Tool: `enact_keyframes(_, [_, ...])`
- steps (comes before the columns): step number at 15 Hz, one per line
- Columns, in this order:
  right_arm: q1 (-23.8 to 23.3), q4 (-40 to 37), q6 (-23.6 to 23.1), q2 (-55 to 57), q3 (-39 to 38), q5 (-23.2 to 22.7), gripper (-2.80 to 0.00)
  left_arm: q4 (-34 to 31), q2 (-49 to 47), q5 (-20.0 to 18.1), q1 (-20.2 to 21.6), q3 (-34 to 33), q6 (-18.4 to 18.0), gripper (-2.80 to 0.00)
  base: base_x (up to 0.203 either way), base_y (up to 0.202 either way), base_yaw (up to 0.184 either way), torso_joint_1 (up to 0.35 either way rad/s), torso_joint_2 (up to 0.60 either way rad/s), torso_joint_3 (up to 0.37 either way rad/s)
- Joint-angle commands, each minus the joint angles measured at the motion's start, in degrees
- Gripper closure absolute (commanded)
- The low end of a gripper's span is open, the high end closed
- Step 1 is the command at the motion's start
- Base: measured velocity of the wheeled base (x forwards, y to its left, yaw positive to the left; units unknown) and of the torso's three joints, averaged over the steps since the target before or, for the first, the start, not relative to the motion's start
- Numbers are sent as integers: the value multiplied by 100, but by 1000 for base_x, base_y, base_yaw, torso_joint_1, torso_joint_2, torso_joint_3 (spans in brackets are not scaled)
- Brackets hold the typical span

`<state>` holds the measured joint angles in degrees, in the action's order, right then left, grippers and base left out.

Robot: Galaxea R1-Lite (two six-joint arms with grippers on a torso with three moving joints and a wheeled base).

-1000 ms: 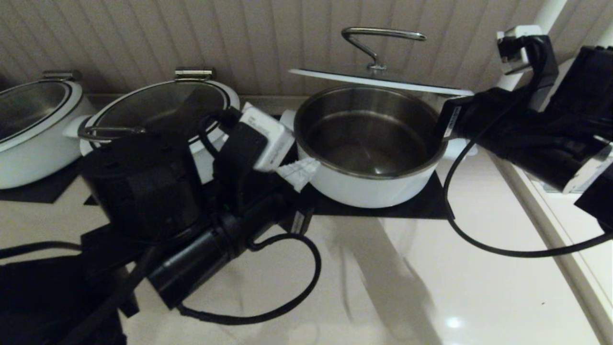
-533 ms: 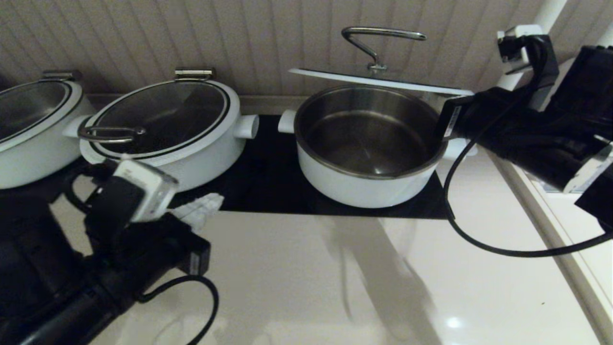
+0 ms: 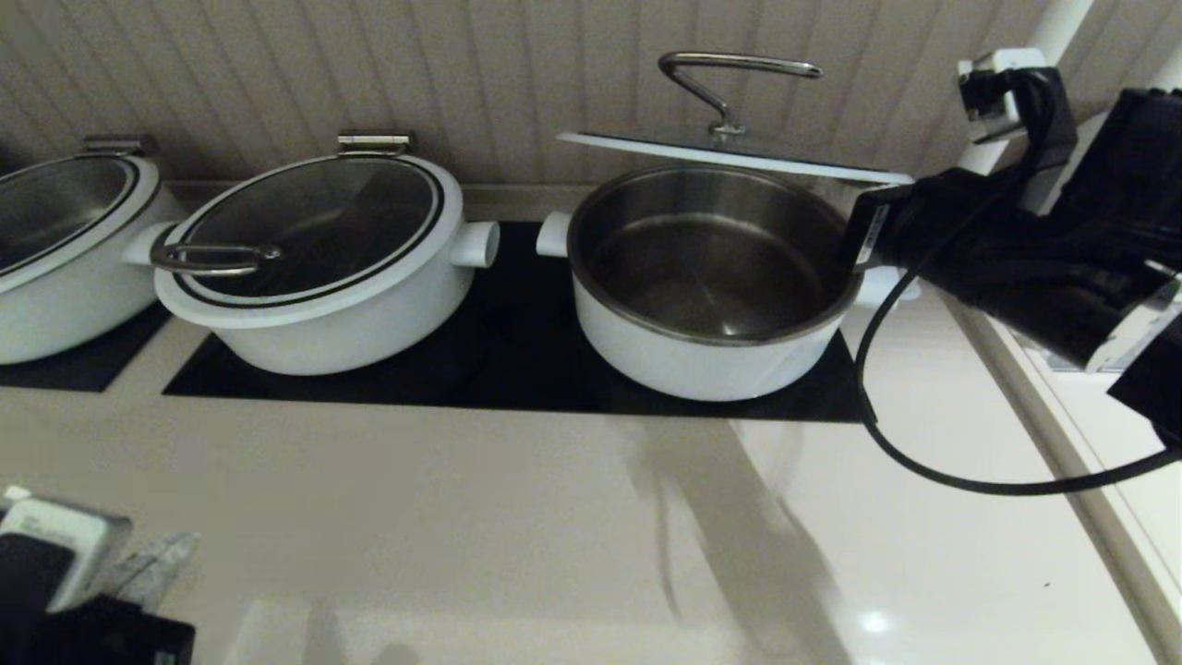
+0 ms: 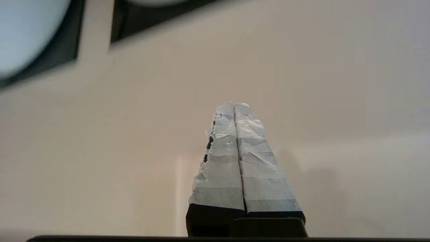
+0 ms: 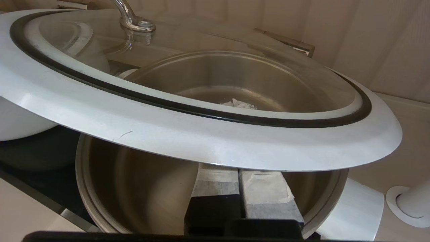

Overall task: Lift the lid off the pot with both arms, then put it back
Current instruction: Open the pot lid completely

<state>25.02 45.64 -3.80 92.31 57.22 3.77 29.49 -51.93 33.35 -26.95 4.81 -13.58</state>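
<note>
The lid (image 3: 734,155) hangs tilted above the open pot (image 3: 711,356), its steel bar handle (image 3: 729,65) on top. My right gripper (image 3: 854,222) reaches in from the right, shut, with both fingers pressed together under the lid's white rim. In the right wrist view the lid (image 5: 201,134) lies across my right gripper (image 5: 239,104), whose tips show through the glass over the steel pot (image 5: 134,188). My left gripper (image 3: 148,568) is low at the front left corner, far from the pot. In the left wrist view the left gripper (image 4: 234,106) is shut and empty over the counter.
A second white pot (image 3: 314,305) with its lid on stands left of the open pot. A third pot (image 3: 55,277) stands at the far left. All rest on black cooktop panels (image 3: 517,369). The wall is right behind. A black cable (image 3: 923,471) loops off the right arm.
My left arm has pulled away from the pot's left side and down to the front left corner. The lid and my right arm have stayed put.
</note>
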Motion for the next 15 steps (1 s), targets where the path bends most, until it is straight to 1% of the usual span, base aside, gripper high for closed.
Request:
enact_keyframes(1, [3, 33, -36, -11, -1, -3, 0, -340, 969, 8, 9, -250, -1, 0, 0, 0, 0, 0, 0, 0])
enact_keyframes(2, [3, 33, -62, -11, -1, -10, 0, -606, 1426, -165, 9, -324, 36, 0, 0, 0, 0, 0, 0, 0])
enact_keyframes(3, [3, 33, -68, -11, 5, -39, 0, -954, 1987, -476, 10, -369, 82, 0, 0, 0, 0, 0, 0, 0])
enact_keyframes(5, [3, 33, -68, -11, 68, -51, 0, -1740, 3130, -1221, 11, -336, 154, 0, 0, 0, 0, 0, 0, 0])
enact_keyframes(6, [3, 23, -70, -11, 96, -53, 0, -2051, 3473, -1630, 12, -321, 202, 0, 0, 0, 0, 0, 0, 0])
enact_keyframes(8, [3, 15, -68, -11, 140, -57, 0, -2434, 3621, -3048, 13, -391, 330, 0, 0, 0, 0, 0, 0, 0])
enact_keyframes(9, [3, 15, -77, -11, 149, -51, 0, -2749, 3600, -3497, 14, -445, 435, 0, 0, 0, 0, 0, 0, 0])
enact_keyframes(10, [3, 15, -77, -11, 158, -51, 0, -3091, 3589, -3560, 14, -438, 643, 0, 0, 0, 0, 0, 0, 0])
enact_keyframes(12, [-3, 15, -77, -18, 202, -51, 0, -3107, 3585, -3521, 15, -429, 1114, 0, 0, 0, 0, 0, 0, 0])
enact_keyframes(13, [-5, 15, -77, -21, 202, -51, 0, -3107, 3585, -3480, 15, -429, 1222, 0, 0, 0, 0, 0, 0, 0])
enact_keyframes(15, [-5, 15, -77, -55, 193, -51, 0, -3107, 3585, -3467, 15, -429, 1235, 0, 0, 0, 0, 0, 0, 0])
